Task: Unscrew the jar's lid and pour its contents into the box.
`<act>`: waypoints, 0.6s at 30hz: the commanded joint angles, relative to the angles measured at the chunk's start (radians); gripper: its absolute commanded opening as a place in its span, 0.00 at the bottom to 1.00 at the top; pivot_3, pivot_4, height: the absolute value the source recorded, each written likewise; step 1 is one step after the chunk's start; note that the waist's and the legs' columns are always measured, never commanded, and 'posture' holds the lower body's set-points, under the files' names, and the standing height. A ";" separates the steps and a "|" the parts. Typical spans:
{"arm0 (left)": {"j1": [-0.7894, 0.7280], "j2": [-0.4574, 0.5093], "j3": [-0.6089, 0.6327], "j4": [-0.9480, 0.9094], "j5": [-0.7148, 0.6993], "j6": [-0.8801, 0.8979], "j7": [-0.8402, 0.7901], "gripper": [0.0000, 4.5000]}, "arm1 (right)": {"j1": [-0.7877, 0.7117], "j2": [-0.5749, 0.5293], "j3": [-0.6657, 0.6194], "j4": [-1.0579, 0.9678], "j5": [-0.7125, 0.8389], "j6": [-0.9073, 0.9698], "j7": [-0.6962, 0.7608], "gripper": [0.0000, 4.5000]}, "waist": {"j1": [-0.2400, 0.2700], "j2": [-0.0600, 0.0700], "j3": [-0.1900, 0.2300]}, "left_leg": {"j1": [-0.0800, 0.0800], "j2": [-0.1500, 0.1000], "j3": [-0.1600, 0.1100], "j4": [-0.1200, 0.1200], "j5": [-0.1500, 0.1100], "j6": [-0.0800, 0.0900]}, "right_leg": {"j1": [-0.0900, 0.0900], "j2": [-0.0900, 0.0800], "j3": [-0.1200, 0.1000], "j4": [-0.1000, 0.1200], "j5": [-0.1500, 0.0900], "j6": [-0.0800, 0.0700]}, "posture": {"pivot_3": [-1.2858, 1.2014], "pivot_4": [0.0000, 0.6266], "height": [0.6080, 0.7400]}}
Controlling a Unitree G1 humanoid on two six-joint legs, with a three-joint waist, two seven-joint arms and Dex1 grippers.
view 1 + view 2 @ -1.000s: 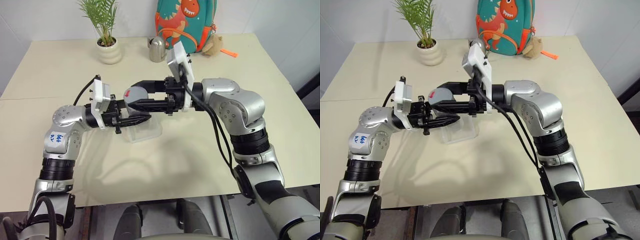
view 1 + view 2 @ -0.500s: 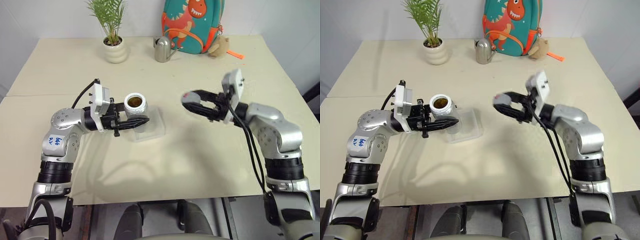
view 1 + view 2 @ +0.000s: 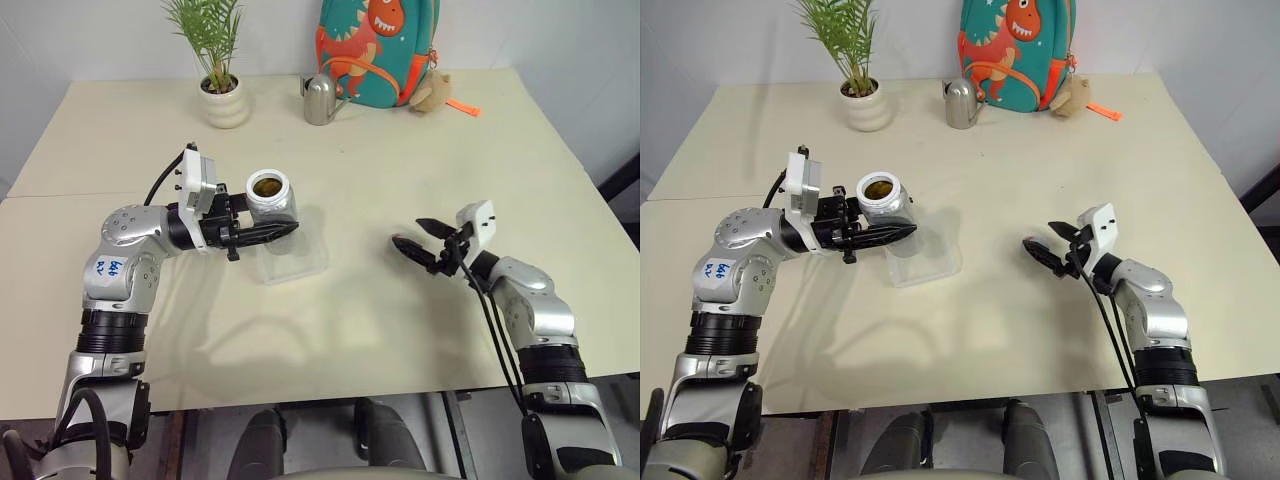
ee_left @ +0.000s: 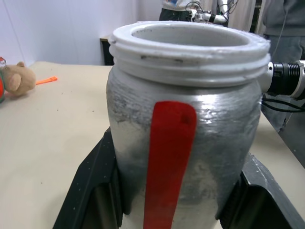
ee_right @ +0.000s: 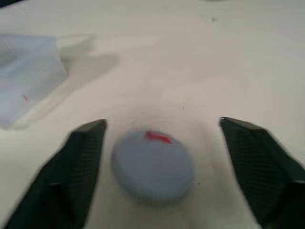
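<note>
Left hand [image 3: 272,232]: closed on the jar [image 3: 270,198], both black fingers clamped on its sides, holding it upright just above the box [image 3: 295,255].
Right hand [image 3: 412,236]: fingers spread wide and low over the counter [image 3: 400,130], gripping nothing.
Lid [image 5: 153,165]: off the jar, a grey cap with a red mark on top, between the open right fingers without touching either; whether it lies on the counter I cannot tell.
Jar: mouth open with a white threaded rim, a red strip down its side.
Contents [image 3: 265,186]: brown bits visible through the mouth, inside the jar.
Box: clear plastic, on the counter under and just right of the jar.
Far edge of counter: potted plant [image 3: 216,62], silver watering can [image 3: 319,99], dinosaur backpack [image 3: 372,48].
</note>
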 commanded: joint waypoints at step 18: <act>-0.402 0.099 -0.077 0.558 0.311 -0.279 0.001 0.43 | -0.013 -0.276 -0.010 -0.560 0.225 0.365 0.091 1.00 | 0.006 -0.001 0.000 | -0.001 0.000 0.000 0.004 -0.001 0.002 | 0.001 0.001 0.000 -0.002 0.002 0.001 | 0.52 0.24 1.00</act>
